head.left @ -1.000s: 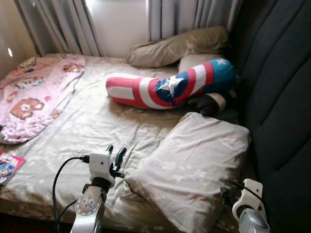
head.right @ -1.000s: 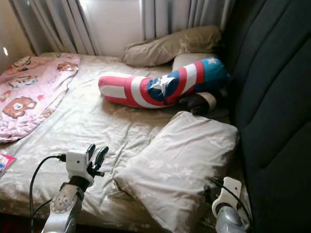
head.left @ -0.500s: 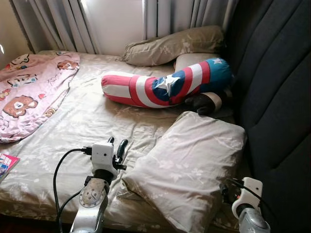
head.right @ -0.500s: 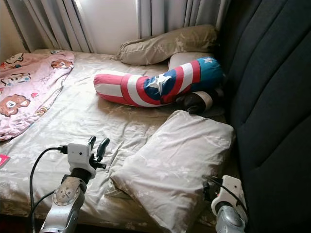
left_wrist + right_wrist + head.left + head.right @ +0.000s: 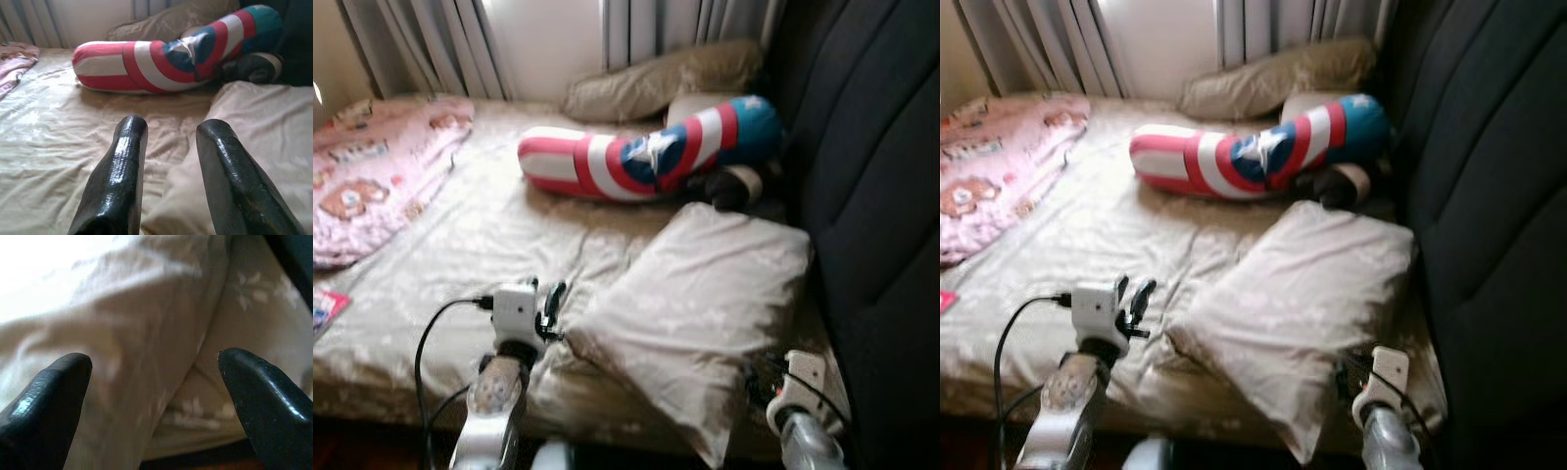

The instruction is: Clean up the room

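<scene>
Bed: a bed (image 5: 460, 245) covered with a beige floral sheet is seen from its near edge, with a dark padded headboard (image 5: 881, 166) along the robot's right side.
Near pillow: a large beige pillow (image 5: 700, 313) is laid on the near right part of the bed, just beside the headboard, with one corner hanging over the near edge.
Bolster: a red, white and blue striped bolster with a star (image 5: 646, 157) is laid across the bed beyond the near pillow, bent towards the headboard.
Dark item: a dark rounded item (image 5: 729, 186) is tucked between the bolster and the near pillow; what it is cannot be told.
Far pillows: a beige pillow (image 5: 666, 78) is propped at the far side under grey curtains (image 5: 626, 29), and a paler pillow (image 5: 690, 106) is partly covered by the bolster.
Blanket: a pink blanket with cartoon bears (image 5: 372, 176) is spread over the far left part of the bed.
Book: a colourful booklet (image 5: 325, 308) is seen at the left near edge of the bed.
Left gripper: the left gripper (image 5: 168, 147) is held above the sheet just beside the near pillow's left corner; its fingers are parted with nothing between them.
Right gripper: the right gripper (image 5: 154, 367) is placed low at the near pillow's right corner; its fingers are spread wide, with the pillow's edge seen between them but not clamped.
</scene>
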Tool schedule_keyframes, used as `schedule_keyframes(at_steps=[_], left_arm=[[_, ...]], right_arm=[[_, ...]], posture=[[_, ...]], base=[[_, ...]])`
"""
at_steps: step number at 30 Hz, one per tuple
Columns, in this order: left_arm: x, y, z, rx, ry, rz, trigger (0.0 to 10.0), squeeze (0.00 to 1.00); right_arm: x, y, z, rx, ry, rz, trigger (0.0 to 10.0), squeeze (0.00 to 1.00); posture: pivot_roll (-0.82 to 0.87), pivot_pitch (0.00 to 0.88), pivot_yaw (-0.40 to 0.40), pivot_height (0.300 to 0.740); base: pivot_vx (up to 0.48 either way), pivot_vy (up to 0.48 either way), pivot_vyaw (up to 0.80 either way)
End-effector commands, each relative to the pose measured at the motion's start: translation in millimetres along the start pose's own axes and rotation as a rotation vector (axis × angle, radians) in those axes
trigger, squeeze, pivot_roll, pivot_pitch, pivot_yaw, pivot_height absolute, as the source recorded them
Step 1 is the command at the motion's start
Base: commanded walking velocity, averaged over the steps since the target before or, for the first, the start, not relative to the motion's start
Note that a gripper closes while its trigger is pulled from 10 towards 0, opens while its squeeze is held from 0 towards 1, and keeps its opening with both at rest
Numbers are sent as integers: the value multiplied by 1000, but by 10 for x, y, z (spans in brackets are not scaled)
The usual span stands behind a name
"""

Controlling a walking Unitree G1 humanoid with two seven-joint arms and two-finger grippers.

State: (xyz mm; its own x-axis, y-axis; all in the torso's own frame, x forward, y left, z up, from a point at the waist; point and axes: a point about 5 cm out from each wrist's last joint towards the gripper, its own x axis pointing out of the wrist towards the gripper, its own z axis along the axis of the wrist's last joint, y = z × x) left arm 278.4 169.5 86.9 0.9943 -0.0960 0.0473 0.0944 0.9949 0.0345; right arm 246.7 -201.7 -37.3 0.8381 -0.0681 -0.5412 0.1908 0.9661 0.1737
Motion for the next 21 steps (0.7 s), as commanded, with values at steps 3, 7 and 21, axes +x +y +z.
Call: schedule_keyframes(at_steps=[3, 7, 21], left_arm=[[18, 43, 65, -11, -15, 11, 10000, 0], [29, 57, 60, -11, -10, 16, 10000, 0], [41, 161, 81, -15, -16, 42, 10000, 0]], right_arm=[[4, 18, 10, 15, -4, 19, 10000, 0], [14, 82, 16, 19, -5, 66, 10000, 0], [78, 303, 227, -30, -104, 157, 10000, 0]], posture=[[53, 43, -16, 635], [58, 47, -10, 635], [65, 46, 19, 635]], base=[[0, 0, 0], [0, 0, 0], [0, 0, 0]])
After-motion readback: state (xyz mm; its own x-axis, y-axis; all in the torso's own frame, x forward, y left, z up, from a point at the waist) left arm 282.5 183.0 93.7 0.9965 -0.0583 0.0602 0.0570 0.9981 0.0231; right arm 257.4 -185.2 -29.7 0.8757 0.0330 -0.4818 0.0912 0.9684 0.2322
